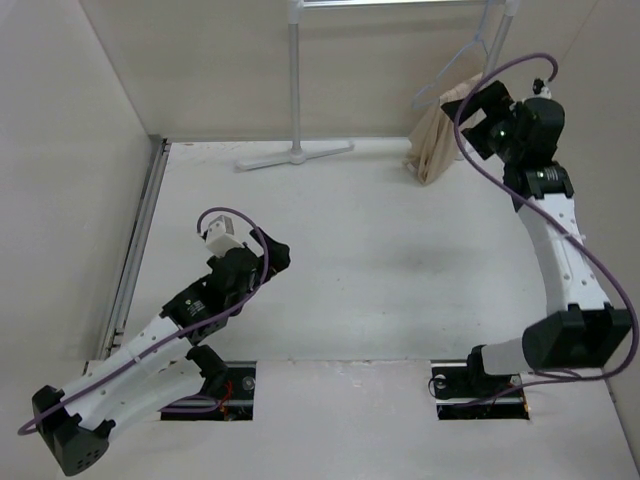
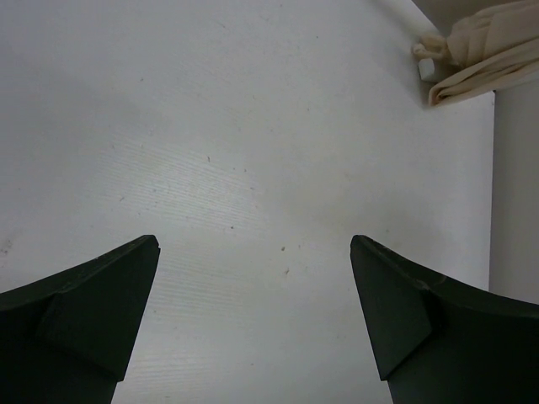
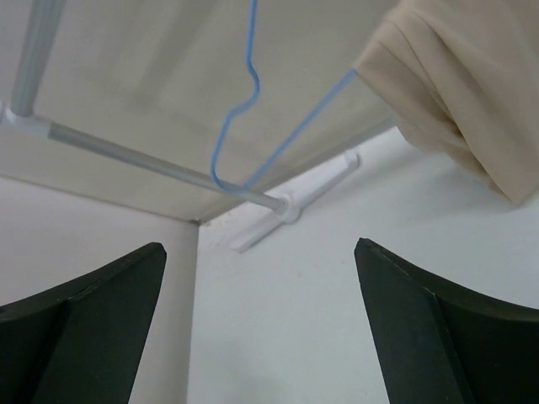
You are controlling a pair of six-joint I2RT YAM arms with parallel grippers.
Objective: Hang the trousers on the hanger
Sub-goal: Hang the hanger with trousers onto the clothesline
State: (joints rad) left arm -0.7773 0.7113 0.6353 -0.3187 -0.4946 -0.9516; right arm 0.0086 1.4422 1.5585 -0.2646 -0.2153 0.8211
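Trousers [image 1: 437,140] are hanging in a beige, wrinkled bundle from the hanger [image 3: 242,109] at the far right corner of the table [image 1: 350,260]. Their lower end is reaching down to the tabletop and bunching there close to the back wall [image 1: 230,60]. The hanger's thin blue wire is curling at its hook around the top rail of the white rack [image 1: 295,90] and running from there into the folds of the cloth; how the fabric is lying over the bottom bar is hidden. The rack's flat foot is resting on the table at the back, to the left of the trousers. The right claw [image 3: 259,247] is hovering raised, close beside the trousers and pointing toward the hanger. Its dark fingers [image 3: 93,328] are standing spread wide, with nothing between them and nothing in their grip. The left claw [image 2: 254,244] is hanging low over the near left part of the table, well apart from the trousers. Its jaws are likewise gaping wide and holding nothing. In its wrist view only bare white tabletop is showing between them, with the trousers' end lying far off in the upper right corner.
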